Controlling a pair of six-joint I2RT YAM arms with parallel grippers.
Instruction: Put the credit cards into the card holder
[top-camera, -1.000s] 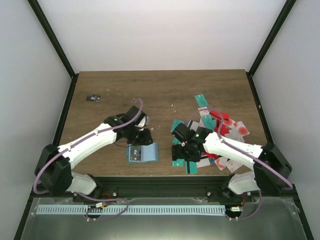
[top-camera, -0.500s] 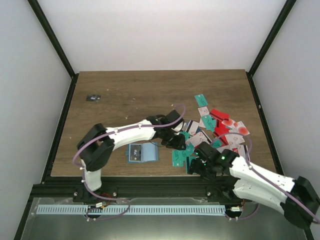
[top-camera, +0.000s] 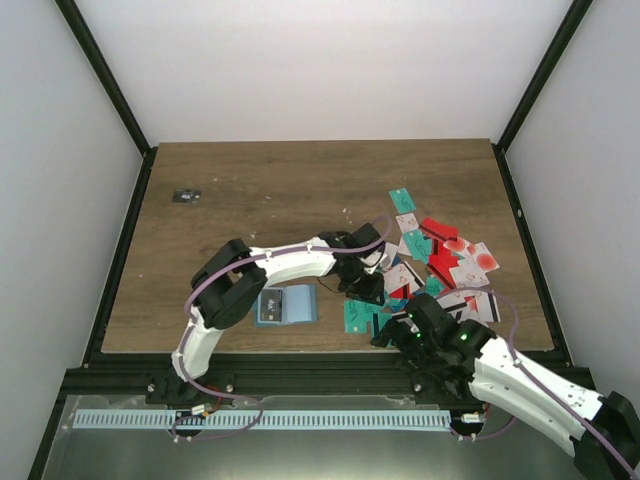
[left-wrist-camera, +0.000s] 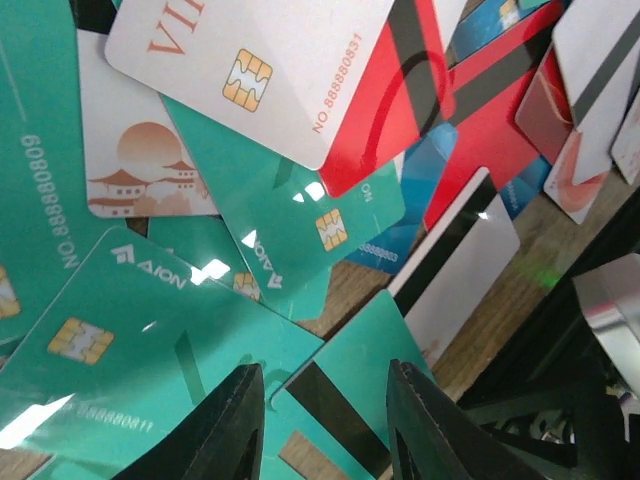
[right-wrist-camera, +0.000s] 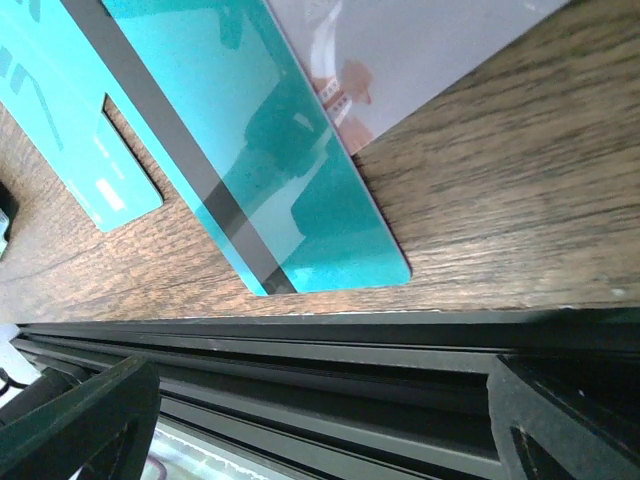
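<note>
The credit cards (top-camera: 440, 262) lie in a loose overlapping pile right of centre, mostly teal, with red and white ones. The blue-grey card holder (top-camera: 285, 305) lies flat to the pile's left, near the front edge. My left gripper (top-camera: 371, 287) reaches over the pile's left side. In the left wrist view it (left-wrist-camera: 325, 430) hangs open just above a teal card with a dark stripe (left-wrist-camera: 400, 360), gripping nothing. My right gripper (top-camera: 386, 333) is at the pile's near edge. In the right wrist view it (right-wrist-camera: 320, 420) is wide open over the table's front rail, beside a striped teal card (right-wrist-camera: 270, 170).
A tiny black object (top-camera: 186, 195) sits at the far left of the table. The black front rail (right-wrist-camera: 330, 350) runs right under the right gripper. Black frame posts stand at the table's sides. A white chip card (left-wrist-camera: 250, 70) and a red card (left-wrist-camera: 400, 110) overlap the teal ones.
The left arm has swung right from above the card holder onto the card pile. The right arm has drawn back toward the near edge, and its jaws stand a little wider.
</note>
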